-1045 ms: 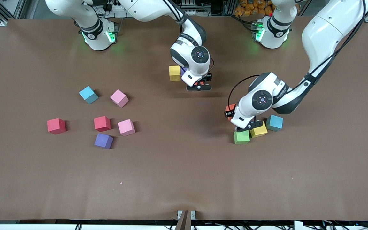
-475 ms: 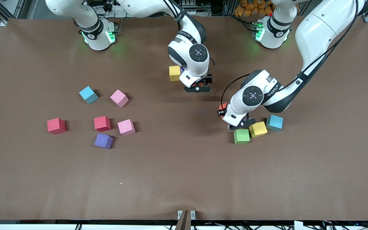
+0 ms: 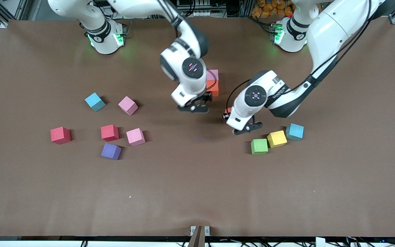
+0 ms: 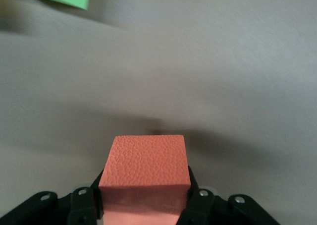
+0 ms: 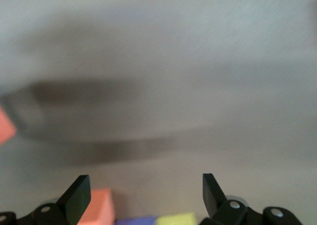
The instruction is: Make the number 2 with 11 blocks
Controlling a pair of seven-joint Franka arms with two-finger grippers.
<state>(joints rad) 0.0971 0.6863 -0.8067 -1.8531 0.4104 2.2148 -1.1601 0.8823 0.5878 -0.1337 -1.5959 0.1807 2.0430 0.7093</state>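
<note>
My left gripper (image 3: 227,112) is shut on an orange block (image 4: 146,173) and hangs over bare table between the two groups of blocks. My right gripper (image 5: 146,190) stands open and holds nothing, just off an orange block (image 3: 213,87) that lies against a pink block (image 3: 213,74). The right wrist view shows that orange block (image 5: 96,207) with a purple block (image 5: 136,220) and a yellow block (image 5: 176,218) beside it. The right arm hides those two in the front view.
Green (image 3: 259,146), yellow (image 3: 276,138) and light blue (image 3: 294,131) blocks sit together toward the left arm's end. Toward the right arm's end lie light blue (image 3: 95,101), pink (image 3: 128,105), red (image 3: 60,134), red (image 3: 110,132), pink (image 3: 135,136) and purple (image 3: 111,151) blocks.
The right gripper opened, let go of an orange block next to the pink one and drew away. The left gripper rose from the green and yellow blocks, carrying its orange block toward mid-table.
</note>
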